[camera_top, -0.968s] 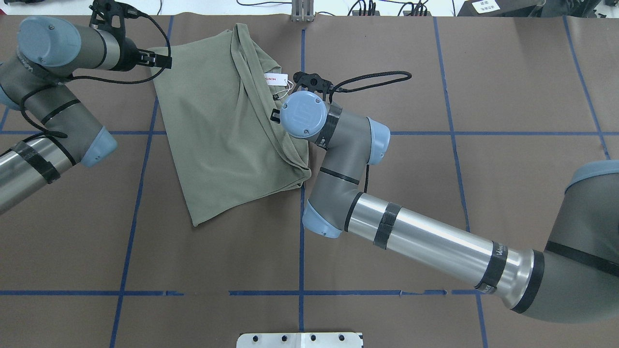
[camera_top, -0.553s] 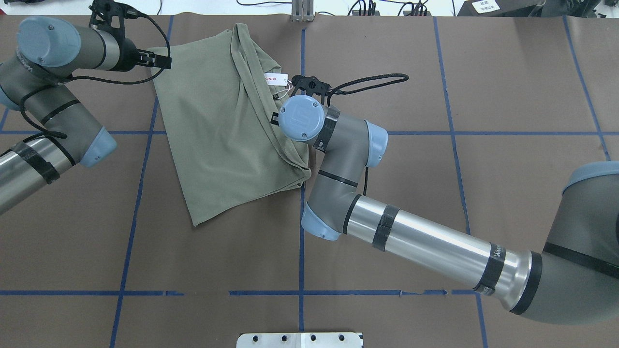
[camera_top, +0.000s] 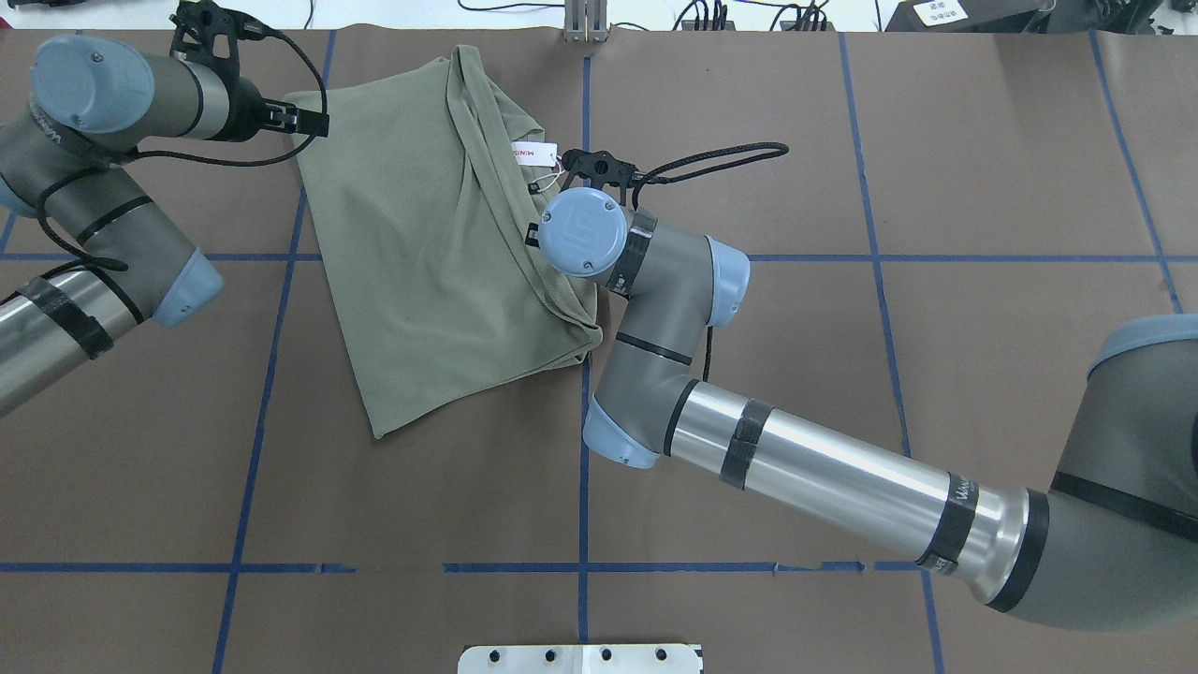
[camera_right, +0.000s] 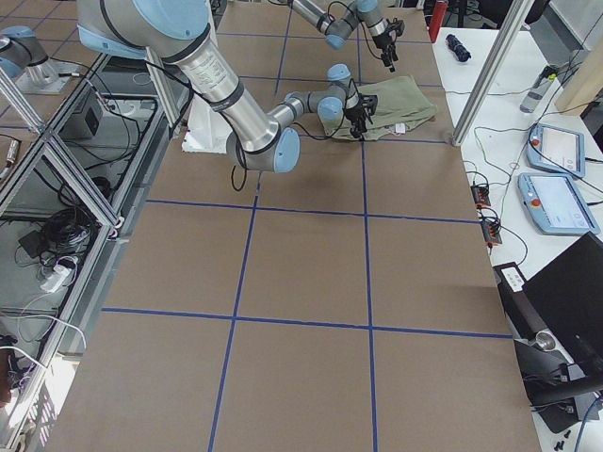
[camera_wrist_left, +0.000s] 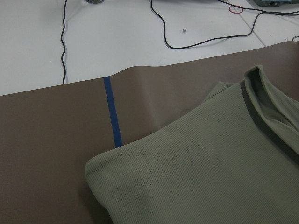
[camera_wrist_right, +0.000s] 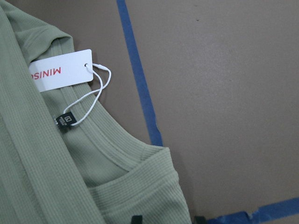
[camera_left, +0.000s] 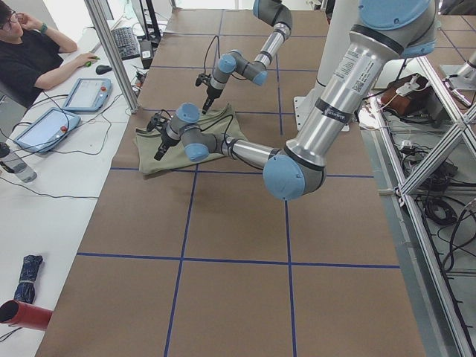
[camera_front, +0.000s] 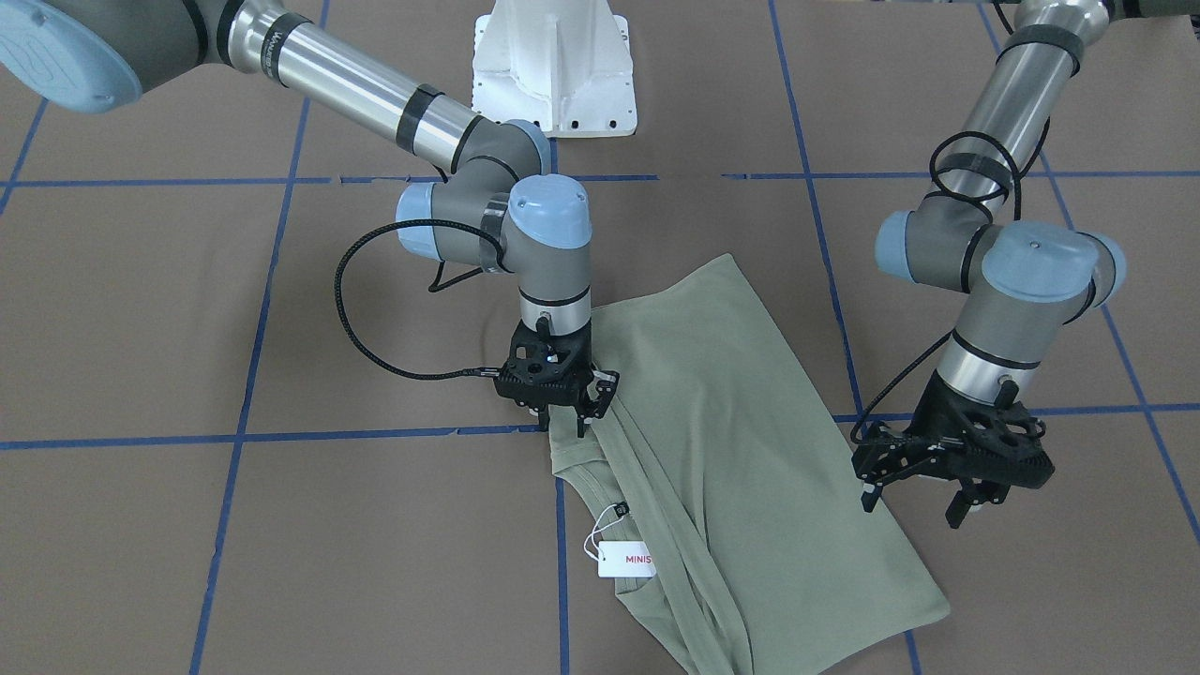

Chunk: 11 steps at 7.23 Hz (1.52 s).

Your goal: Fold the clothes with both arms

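The clothes, one sage-green knit shirt (camera_top: 430, 253), lie folded flat on the brown table, also seen in the front-facing view (camera_front: 750, 450). A white hang tag (camera_top: 533, 153) lettered in red rests at the collar. My right gripper (camera_front: 572, 417) is low at the shirt's collar-side edge. In the right wrist view its fingertips (camera_wrist_right: 135, 218) stand apart with the fabric corner between them, and it is closing. My left gripper (camera_front: 914, 502) hovers open just off the shirt's far corner (camera_wrist_left: 107, 172), holding nothing.
The white pedestal base (camera_front: 553, 66) stands at the robot's side of the table. Blue tape lines (camera_top: 583, 468) grid the brown cover. A black cable loop (camera_top: 730, 154) trails from the right wrist. A person (camera_left: 30, 59) sits at a side desk with tablets.
The right wrist has stayed in place over the shirt's edge. The left gripper has stayed in place beside the shirt. The shirt lies as before.
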Each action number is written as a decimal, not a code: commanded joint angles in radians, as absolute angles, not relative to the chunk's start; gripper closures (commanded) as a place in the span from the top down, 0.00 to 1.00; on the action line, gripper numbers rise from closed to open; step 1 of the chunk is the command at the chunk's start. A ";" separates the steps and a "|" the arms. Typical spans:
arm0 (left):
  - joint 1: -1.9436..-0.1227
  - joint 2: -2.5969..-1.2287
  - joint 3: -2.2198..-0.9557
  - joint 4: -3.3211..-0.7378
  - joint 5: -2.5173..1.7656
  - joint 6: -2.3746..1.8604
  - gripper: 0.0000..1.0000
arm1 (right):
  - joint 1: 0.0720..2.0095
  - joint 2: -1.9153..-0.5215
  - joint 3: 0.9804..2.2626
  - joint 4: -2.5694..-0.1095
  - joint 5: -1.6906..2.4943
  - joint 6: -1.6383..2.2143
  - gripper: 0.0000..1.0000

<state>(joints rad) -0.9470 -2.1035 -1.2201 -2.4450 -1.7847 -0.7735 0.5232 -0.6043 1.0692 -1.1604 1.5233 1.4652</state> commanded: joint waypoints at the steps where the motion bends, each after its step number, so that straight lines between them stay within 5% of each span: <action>1: -0.948 -2.102 -1.221 -2.445 -1.784 -0.773 1.00 | 0.523 -0.604 1.069 -1.163 1.523 1.459 0.00; 3: -0.946 -2.102 -1.221 -2.447 -1.784 -0.775 1.00 | 0.529 -0.600 1.094 -1.189 1.534 1.444 0.00; 5: -0.946 -2.095 -1.223 -2.468 -1.786 -0.776 1.00 | 0.529 -0.638 1.277 -1.387 1.564 1.440 0.00; 8: -0.942 -2.095 -1.224 -2.468 -1.786 -0.776 1.00 | 0.404 -0.958 1.674 -1.452 1.470 1.454 0.00; 11: -0.939 -2.097 -1.226 -2.468 -1.787 -0.775 1.00 | 0.284 -1.129 1.865 -1.465 1.372 1.522 0.00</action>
<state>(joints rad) -0.9403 -2.0956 -1.2253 -2.4681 -1.7865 -0.7749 0.3245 -1.0751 1.8052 -1.4597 1.4090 1.4945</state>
